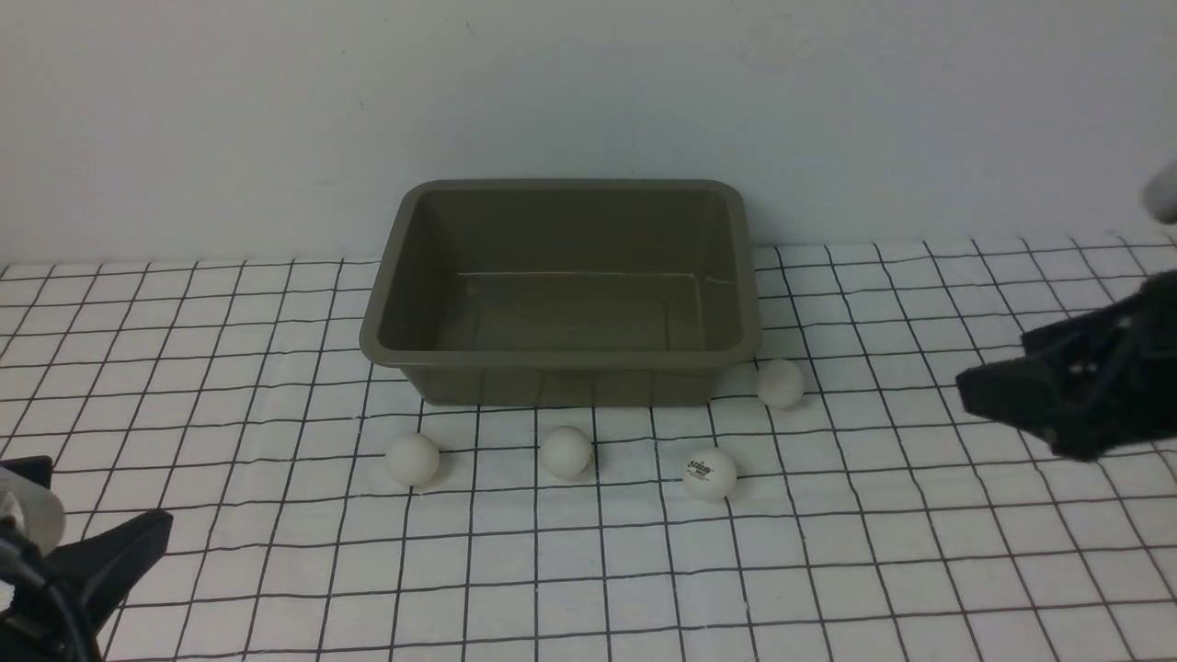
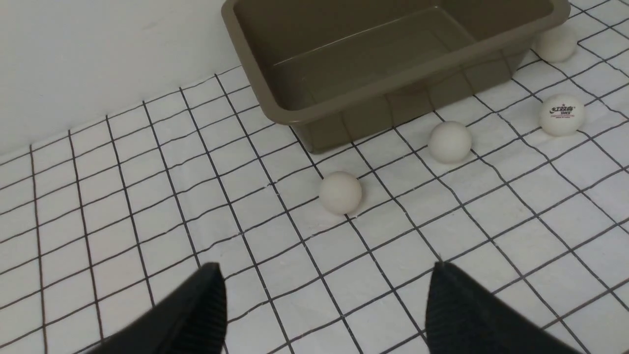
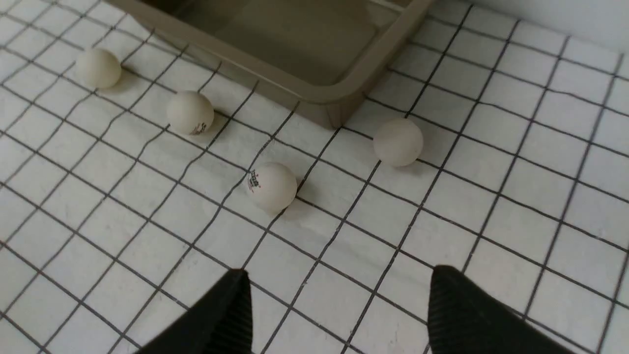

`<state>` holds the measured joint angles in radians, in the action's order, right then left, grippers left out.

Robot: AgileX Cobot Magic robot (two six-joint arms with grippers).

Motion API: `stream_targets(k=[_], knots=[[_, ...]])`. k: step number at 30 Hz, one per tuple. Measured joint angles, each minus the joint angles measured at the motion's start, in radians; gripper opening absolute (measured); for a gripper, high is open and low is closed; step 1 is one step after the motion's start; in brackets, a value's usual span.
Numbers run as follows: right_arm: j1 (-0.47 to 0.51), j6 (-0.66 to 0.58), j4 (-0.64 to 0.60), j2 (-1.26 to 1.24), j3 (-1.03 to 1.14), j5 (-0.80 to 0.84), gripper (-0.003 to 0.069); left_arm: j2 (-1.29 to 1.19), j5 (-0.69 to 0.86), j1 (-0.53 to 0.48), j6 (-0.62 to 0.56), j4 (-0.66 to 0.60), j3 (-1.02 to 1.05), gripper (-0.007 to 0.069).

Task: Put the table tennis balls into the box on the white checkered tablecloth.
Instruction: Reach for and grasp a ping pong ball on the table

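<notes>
The olive-grey box (image 1: 561,360) stands at the back of the white checkered tablecloth (image 1: 276,368), and its inside shows only bare floor. Several white table tennis balls lie on the cloth in front of it: one at the left (image 1: 412,459), one in the middle (image 1: 565,451), one with a dark logo (image 1: 709,473), and one by the box's right front corner (image 1: 780,382). My left gripper (image 1: 87,506) is open at the near left, well short of the balls. My right gripper (image 1: 1002,363) is open at the far right, apart from the corner ball. Both hold nothing (image 2: 325,268) (image 3: 340,271).
A plain white wall (image 1: 588,92) rises right behind the box. The cloth is slightly wrinkled around the balls. A pale part of my right arm (image 1: 1163,198) shows at the right edge.
</notes>
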<state>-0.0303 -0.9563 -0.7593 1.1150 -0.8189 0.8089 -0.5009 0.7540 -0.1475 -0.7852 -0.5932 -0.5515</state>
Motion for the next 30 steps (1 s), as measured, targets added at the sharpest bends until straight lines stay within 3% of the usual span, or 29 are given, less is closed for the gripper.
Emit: stream_targets(k=[9,16,23,30], knots=[[-0.054,-0.074,0.052,0.506,-0.253,-0.027,0.0440,0.000,-0.055,0.000,-0.003,-0.002,0.000,0.0489],[-0.076,-0.056,0.069,0.793,-0.508,0.053,0.0440,-0.007,-0.046,0.000,-0.003,-0.002,0.000,0.0489],[-0.118,-0.018,0.148,0.881,-0.655,0.080,0.0440,-0.008,-0.044,0.000,0.017,-0.002,0.000,0.0489],[-0.144,-0.020,0.197,0.919,-0.669,0.047,0.0440,-0.008,-0.042,0.000,0.020,-0.002,0.000,0.0489]])
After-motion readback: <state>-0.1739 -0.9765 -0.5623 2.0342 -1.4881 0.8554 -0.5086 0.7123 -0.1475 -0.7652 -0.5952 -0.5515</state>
